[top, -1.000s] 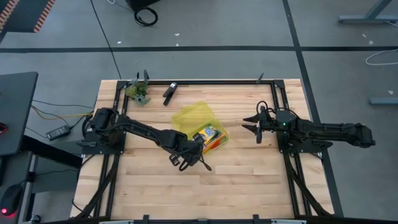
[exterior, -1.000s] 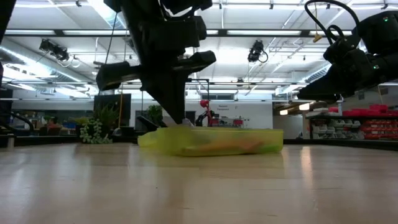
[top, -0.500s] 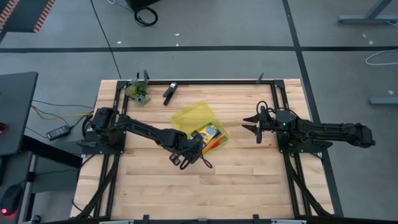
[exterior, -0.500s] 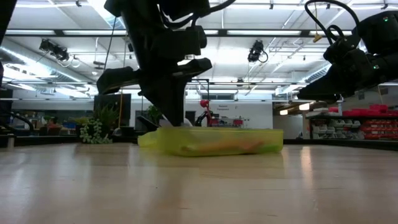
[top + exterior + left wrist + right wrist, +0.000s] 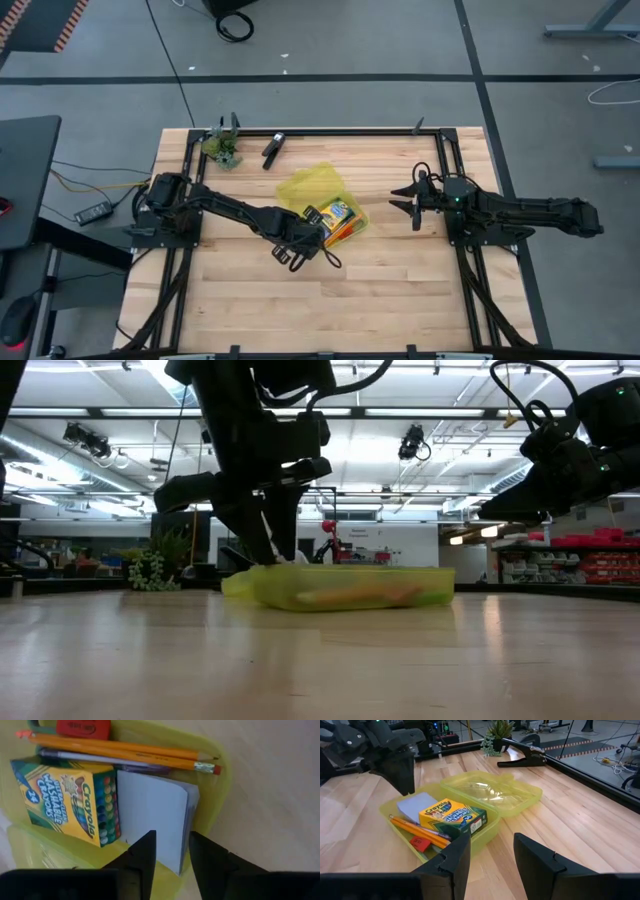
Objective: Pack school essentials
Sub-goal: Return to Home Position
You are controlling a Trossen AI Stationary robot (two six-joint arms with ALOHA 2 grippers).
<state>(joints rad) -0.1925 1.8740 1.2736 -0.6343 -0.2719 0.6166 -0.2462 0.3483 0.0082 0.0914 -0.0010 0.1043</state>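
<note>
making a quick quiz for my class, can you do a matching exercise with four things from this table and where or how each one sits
Things
1. crayon box
2. red eraser
3. note pad
4. black clip

Places and looks
A. on the table outside the yellow case, near the small plant
B. in the case, across the pencils from the note pad
C. in the case, yellow and green with printed lettering
D. in the case, pale blue, lying flat beside the crayon box

Pairs: 1-C, 2-B, 3-D, 4-A
</note>
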